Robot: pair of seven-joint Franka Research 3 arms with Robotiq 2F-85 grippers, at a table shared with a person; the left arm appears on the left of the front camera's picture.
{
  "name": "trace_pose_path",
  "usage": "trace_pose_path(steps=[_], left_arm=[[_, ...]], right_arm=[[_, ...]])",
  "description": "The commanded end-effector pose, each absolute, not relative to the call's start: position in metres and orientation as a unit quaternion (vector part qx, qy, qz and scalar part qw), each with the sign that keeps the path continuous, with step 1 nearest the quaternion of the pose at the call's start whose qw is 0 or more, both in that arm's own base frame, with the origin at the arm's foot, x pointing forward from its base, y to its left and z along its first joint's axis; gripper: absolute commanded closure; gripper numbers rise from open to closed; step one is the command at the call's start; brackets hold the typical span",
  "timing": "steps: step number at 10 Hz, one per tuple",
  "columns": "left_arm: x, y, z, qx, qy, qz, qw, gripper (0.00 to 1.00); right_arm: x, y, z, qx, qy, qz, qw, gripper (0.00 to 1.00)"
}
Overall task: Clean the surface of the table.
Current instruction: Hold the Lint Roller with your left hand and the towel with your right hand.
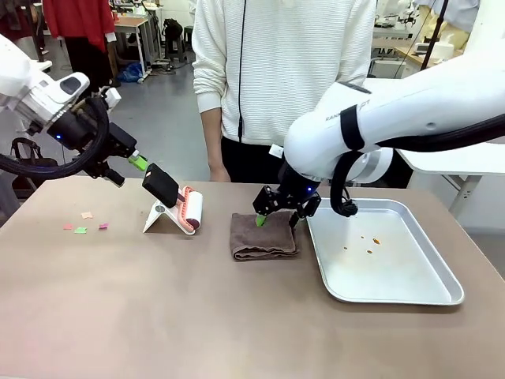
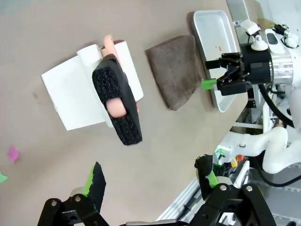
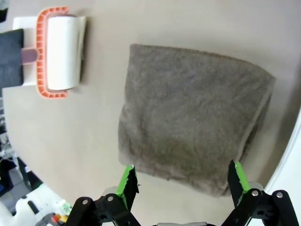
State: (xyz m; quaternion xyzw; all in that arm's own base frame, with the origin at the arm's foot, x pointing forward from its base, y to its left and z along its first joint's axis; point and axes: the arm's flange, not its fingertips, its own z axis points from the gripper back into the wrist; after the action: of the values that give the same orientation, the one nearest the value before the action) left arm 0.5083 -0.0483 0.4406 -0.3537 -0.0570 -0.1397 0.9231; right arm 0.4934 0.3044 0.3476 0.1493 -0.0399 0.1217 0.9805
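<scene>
Your right gripper [image 1: 278,217] hangs jaws-apart over the folded brown towel [image 1: 264,241] on the tan table [image 1: 158,308], so drop straight down and pinch the full fold (left gripper [image 1: 128,171], also apart, is by the lint roller handle [image 1: 160,185]).

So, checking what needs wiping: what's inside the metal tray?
A few small orange-brown specks lie on the floor of the tray, which is otherwise bare. Its far-left corner is hidden behind the right arm.
</scene>
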Motion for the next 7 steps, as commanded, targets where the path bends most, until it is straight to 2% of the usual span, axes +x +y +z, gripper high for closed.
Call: trace_pose_path(steps=[1, 7], left_arm=[[0.530, -0.057, 0.440, -0.352, -0.040, -0.110, 0.929, 0.00], [0.564, -0.069, 0.416, -0.361, -0.008, -0.086, 0.929, 0.00]], right_arm=[[0.504, 0.319, 0.350, 0.126, -0.046, 0.111, 0.985, 0.00], [0.507, 0.314, 0.343, 0.066, -0.037, 0.073, 0.994, 0.00]])
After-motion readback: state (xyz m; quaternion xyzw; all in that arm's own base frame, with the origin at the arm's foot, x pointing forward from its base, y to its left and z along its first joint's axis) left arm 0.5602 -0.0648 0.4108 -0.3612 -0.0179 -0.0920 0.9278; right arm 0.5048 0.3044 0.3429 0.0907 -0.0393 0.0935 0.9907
